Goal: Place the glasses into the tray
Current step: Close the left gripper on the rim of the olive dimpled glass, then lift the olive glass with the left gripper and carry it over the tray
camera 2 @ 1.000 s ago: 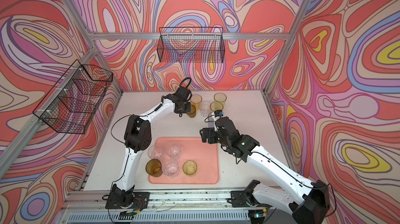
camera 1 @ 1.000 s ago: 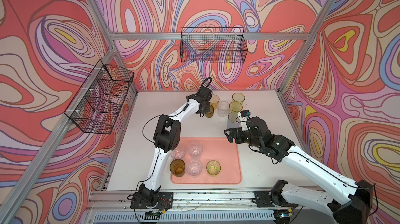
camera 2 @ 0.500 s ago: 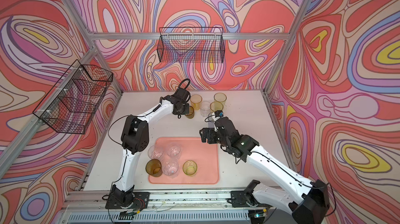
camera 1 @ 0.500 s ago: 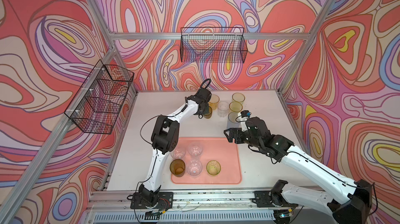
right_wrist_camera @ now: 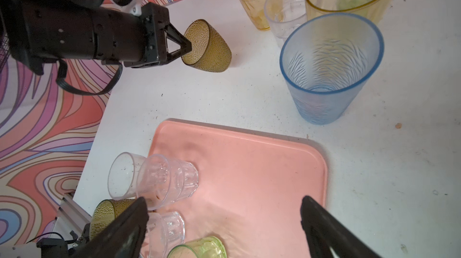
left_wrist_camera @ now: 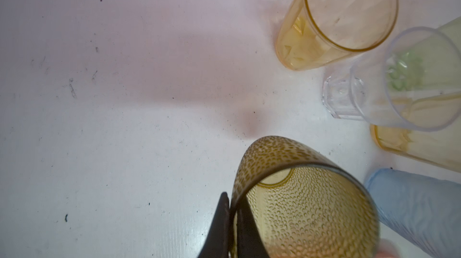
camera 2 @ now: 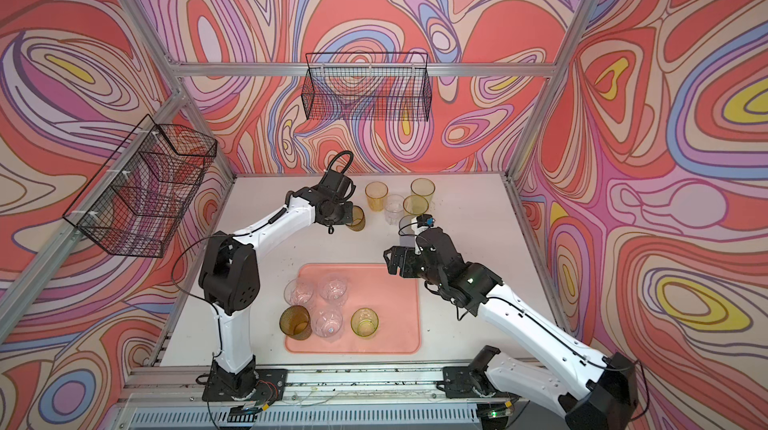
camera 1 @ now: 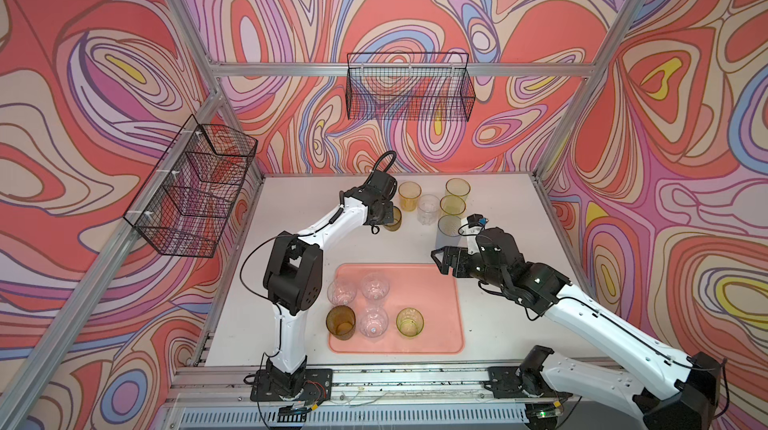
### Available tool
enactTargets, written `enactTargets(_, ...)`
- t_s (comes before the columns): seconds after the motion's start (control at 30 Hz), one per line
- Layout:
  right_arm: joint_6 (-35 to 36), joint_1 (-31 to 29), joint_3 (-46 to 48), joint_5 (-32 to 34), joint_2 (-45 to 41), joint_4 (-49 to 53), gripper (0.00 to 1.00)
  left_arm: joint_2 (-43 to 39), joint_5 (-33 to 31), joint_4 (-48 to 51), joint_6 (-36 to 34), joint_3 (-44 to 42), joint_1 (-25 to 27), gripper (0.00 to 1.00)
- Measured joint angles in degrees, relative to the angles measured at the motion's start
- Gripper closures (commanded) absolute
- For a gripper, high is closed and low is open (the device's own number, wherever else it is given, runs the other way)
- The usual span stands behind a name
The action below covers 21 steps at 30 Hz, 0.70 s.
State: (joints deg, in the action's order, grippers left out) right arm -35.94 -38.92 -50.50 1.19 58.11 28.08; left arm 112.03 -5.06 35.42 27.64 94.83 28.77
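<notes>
The left gripper pinches the rim of a tilted brown glass; the right gripper gapes wide and empty over the tray corner.

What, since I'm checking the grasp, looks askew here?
The brown glass, beyond the tray, is tilted: the left gripper pinches its rim, and its mouth tips toward the gripper rather than up. Nothing looks spilled or broken.

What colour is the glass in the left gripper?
The glass is brown-amber, dimpled; clearest in the left wrist view.
</notes>
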Motion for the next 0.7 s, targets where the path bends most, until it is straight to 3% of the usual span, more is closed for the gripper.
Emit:
enactTargets(0.37, -5.1, 0.0, 3.3, -1.2, -2.5, -2.3, 0.02, -11.1, 5.3, -2.6, 0.7, -11.1, 0.4, 1.00)
enactTargets(0.7, -9.8, 0.0, 9.1, -3.7, -3.0, -5.5, 0.02, -17.7, 6.6, -2.6, 1.0, -18.1, 5.1, 1.00)
